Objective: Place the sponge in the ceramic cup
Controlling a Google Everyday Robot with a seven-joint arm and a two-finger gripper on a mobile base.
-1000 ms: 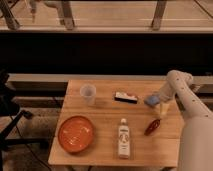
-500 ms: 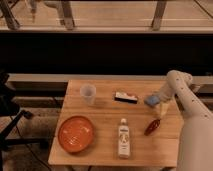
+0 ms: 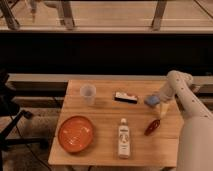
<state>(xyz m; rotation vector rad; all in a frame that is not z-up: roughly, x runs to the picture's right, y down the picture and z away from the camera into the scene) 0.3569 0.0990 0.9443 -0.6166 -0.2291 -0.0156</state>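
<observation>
Sponge (image 3: 151, 100): on the table (image 3: 105, 116) near its right edge, well apart from the cup (image 3: 88, 93) at the far left. It has not shifted over the last second. Gripper (image 3: 161, 104): low, just right of the sponge, about touching it, and it has not moved either. The jaws are spread wide, and you can see nothing held or lifted. The cup stands upright. Your read: a still second with no gain for the task. The sponge is outside the cup, and the arm is placed to take it.
</observation>
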